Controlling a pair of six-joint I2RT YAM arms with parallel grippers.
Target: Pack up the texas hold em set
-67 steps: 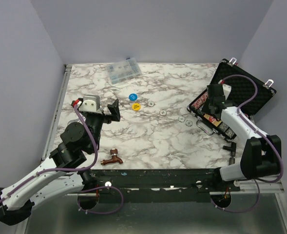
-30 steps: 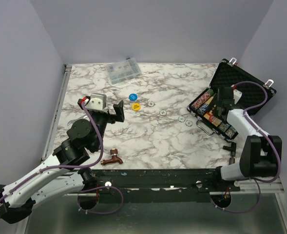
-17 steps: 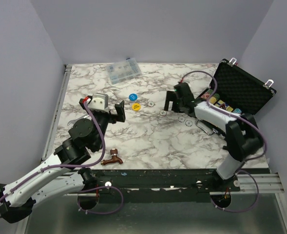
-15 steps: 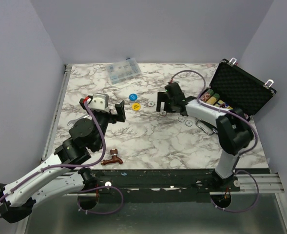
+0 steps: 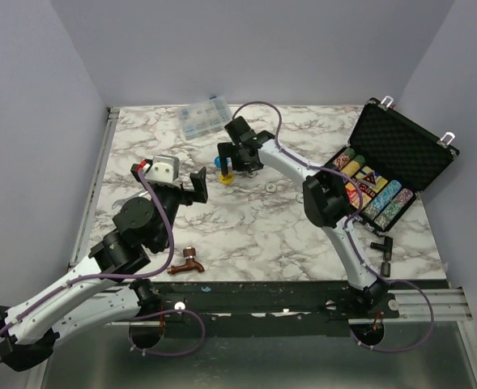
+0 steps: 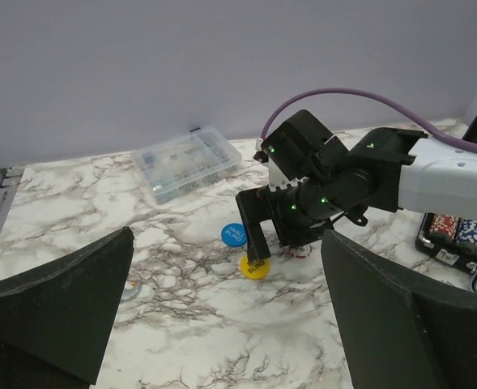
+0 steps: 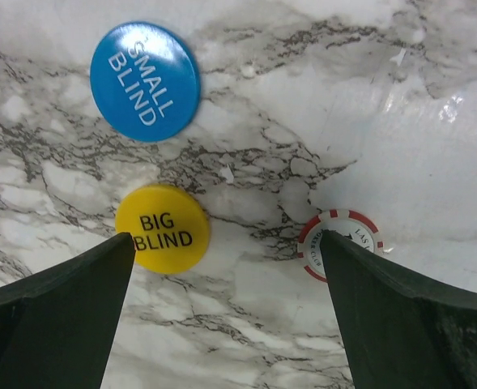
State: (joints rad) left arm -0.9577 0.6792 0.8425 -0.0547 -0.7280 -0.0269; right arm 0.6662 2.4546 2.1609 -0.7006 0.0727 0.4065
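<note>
Yellow disc (image 7: 162, 228) at 12 o'clock, just beside blue disc (image 7: 145, 81). Swung over here from case (image 5: 400, 150) at 2: right gripper (image 7: 226, 243), hovering wide, empty, so probably a pickup next. Idle at 9, also wide: left gripper (image 5: 194, 185). Inside case, lid up: chip rows (image 5: 376, 194). Both discs outside.

Light: bright, even, diffuse, from overhead. Shadows: soft, short; a faint one on the marble table (image 5: 246, 219) beside the yellow disc (image 7: 162, 228), beneath the right gripper (image 6: 272, 239). Glare: pale washed-out patch up and right of the disc, right wrist view. Focus: disc lettering crisp; the gripper's dark fingers (image 7: 56, 312) flanking the disc slightly soft, detail lost in black. Top view: sharp throughout.
</note>
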